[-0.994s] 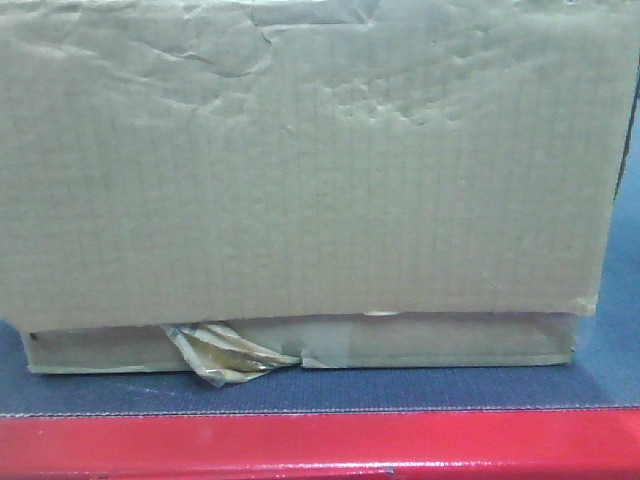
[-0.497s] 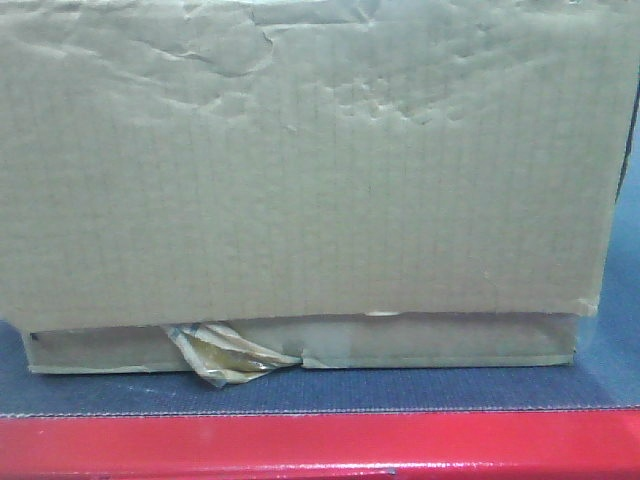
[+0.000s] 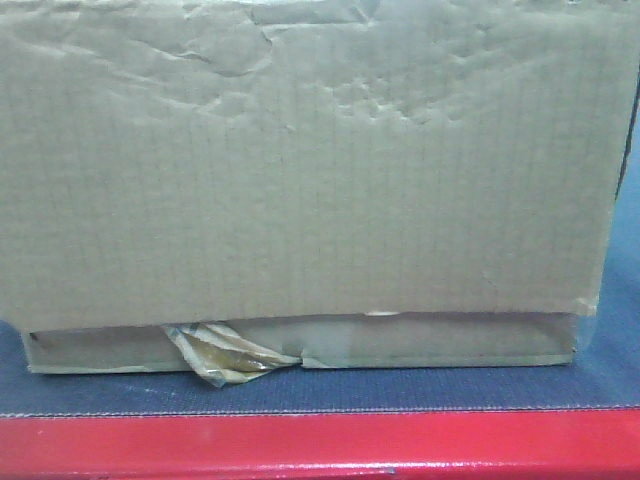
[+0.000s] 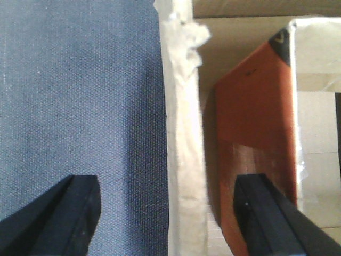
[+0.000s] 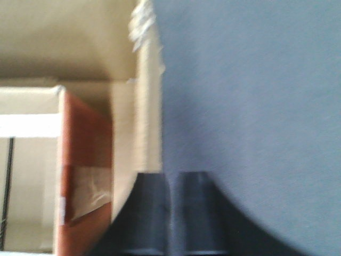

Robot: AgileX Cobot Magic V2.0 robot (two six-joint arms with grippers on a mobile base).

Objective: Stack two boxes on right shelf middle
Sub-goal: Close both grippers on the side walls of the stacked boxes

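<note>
Nothing had shifted since earlier. Left jaws gaped astride the wall of the tall box (image 3: 300,170) (ready to pinch, we judged); it sat on the thin box (image 3: 440,342), on the platform (image 3: 400,392); right jaws nearly met, hold unclear.

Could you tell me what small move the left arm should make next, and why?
Probably close the left gripper on the wall of the tall box: its open fingers straddle that wall, one outside over the blue surface, one inside. The right gripper looks closed at the box's other wall.
</note>
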